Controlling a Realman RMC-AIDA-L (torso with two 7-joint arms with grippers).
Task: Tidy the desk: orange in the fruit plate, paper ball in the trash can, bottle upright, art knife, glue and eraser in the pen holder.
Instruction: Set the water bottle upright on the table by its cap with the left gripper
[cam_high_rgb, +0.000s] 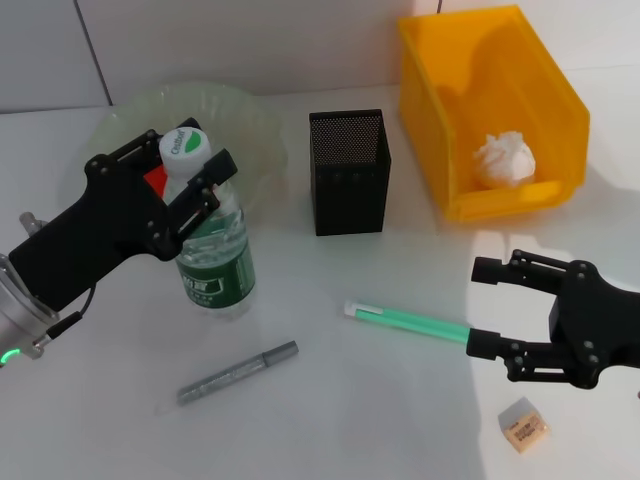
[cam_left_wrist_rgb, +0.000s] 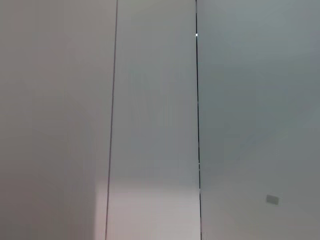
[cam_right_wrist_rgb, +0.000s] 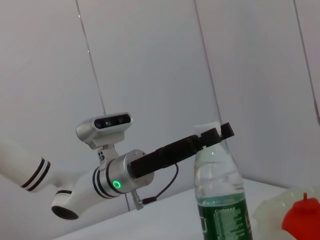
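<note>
- The left end effector (cam_high_rgb: 190, 170) is gripping the neck of the bottle (cam_high_rgb: 214, 255), its fingers sitting on either side just under the white cap; the bottle is standing upright on the bench (cam_high_rgb: 380, 400).
- From the right wrist view, the same end effector (cam_right_wrist_rgb: 212, 134) is reaching in level with the bottle's (cam_right_wrist_rgb: 220, 200) cap.
- Just behind the left end effector, the pale green plate (cam_high_rgb: 240, 115) is holding the orange (cam_high_rgb: 155, 180), which is mostly hidden by the arm.
- The right end effector (cam_high_rgb: 492, 305) is hovering with its fingers spread wide and holding nothing; the green glue stick (cam_high_rgb: 405, 322) is lying in front of it, one end reaching between the fingers.
- Just beside the right end effector, toward the robot, the eraser (cam_high_rgb: 525, 424) is lying on the bench.
- The grey knife (cam_high_rgb: 238, 372) is lying between the two end effectors, nearer the left one.
- Beyond the right end effector, the black mesh holder (cam_high_rgb: 348, 172) is standing, and the yellow bin (cam_high_rgb: 480, 100) is holding the paper ball (cam_high_rgb: 505, 158).
</note>
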